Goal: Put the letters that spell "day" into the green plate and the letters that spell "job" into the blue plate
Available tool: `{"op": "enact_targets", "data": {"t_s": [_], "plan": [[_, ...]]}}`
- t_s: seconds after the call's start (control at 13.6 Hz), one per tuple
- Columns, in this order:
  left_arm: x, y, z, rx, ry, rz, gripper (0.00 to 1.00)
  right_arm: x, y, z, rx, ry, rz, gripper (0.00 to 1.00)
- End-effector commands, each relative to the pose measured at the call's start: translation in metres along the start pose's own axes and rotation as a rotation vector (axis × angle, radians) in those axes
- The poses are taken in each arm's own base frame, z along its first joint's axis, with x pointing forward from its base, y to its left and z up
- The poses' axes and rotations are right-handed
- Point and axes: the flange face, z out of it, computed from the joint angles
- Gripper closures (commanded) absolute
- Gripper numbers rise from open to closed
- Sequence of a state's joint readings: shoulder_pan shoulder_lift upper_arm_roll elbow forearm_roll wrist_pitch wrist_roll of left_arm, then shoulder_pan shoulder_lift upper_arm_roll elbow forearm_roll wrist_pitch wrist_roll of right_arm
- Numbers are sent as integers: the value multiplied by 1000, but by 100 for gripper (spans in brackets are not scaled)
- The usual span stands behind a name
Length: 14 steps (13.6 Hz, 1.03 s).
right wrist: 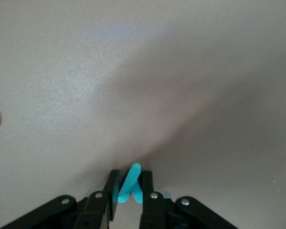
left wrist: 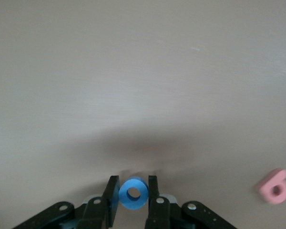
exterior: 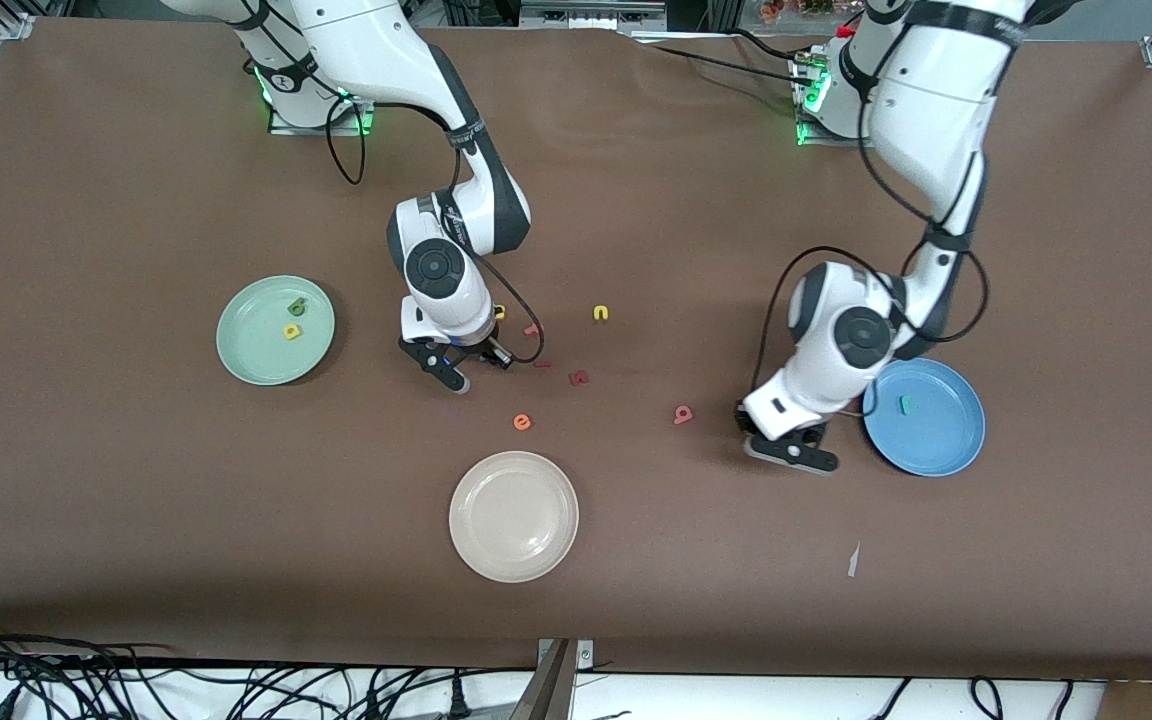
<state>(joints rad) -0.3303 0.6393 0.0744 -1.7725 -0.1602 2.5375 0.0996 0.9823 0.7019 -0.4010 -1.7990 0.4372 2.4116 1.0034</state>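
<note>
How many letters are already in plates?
3: two in the green plate, a dark green letter and a yellow letter; one teal letter in the blue plate.

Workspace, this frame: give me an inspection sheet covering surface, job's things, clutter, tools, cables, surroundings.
Surface: brown table, a pale scrap on it.
Job's things: green plate holds a dark green letter and a yellow letter; blue plate holds a teal letter; salmon-pink letter lies on the table.
Clutter: cream-white plate, orange letter, yellow letter "u", red pieces.
Tools: left tool shut on the blue ring; right tool shut on the teal "y".
Cables: black cables along the table edge nearest the front camera.
Surroundings: metal framing past the far table edge, a cardboard box at the front right corner.
</note>
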Motion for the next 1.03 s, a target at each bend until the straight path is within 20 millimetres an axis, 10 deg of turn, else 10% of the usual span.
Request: {"op": "enact_targets", "data": {"t_s": [0.0, 0.29, 0.44, 0.59, 0.81, 0.95], "plan": [[-25, -70, -65, -14, -33, 68, 72, 1, -3, -5, 12, -13, -10, 100], [-69, -159, -89, -35, -85, 169, 64, 60, 29, -58, -81, -79, -131, 100], [-79, -172, -84, -41, -97, 188, 49, 97, 53, -83, -108, -105, -209, 100], [-78, -169, -83, -42, -96, 182, 31, 140, 88, -98, -148, -143, -304, 100], [-67, -149, -86, -53, -76, 199, 30, 201, 152, -98, -163, -207, -425, 100], [-51, -104, -81, -102, -55, 154, 30, 239, 206, -81, -152, -258, -482, 100]]}}
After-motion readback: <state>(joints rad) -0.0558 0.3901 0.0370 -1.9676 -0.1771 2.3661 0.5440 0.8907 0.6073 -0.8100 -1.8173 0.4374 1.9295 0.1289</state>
